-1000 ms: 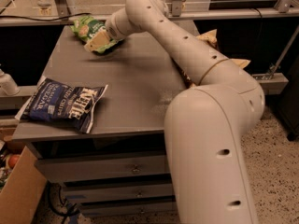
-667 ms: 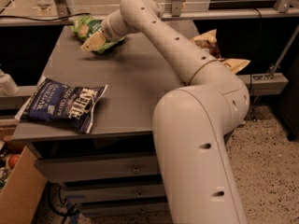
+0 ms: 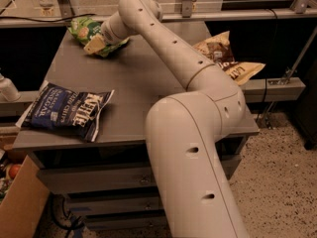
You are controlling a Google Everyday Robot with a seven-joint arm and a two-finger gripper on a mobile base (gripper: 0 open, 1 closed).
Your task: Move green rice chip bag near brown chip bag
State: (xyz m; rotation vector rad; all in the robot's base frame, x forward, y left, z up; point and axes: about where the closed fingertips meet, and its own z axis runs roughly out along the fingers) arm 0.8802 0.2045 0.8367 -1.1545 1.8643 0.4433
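Gripper (image 3: 95,43) sits on the green rice chip bag (image 3: 81,29), touching its near edge. Whether I'm clamped on it, I cannot tell. Bag lies at 11 o'clock on the gray table (image 3: 138,81). Brown chip bag (image 3: 218,51) at 2 o'clock, well apart, partly behind my arm (image 3: 171,51). Dark blue Kettle bag (image 3: 67,110) flat at 8 o'clock, by the left front edge.
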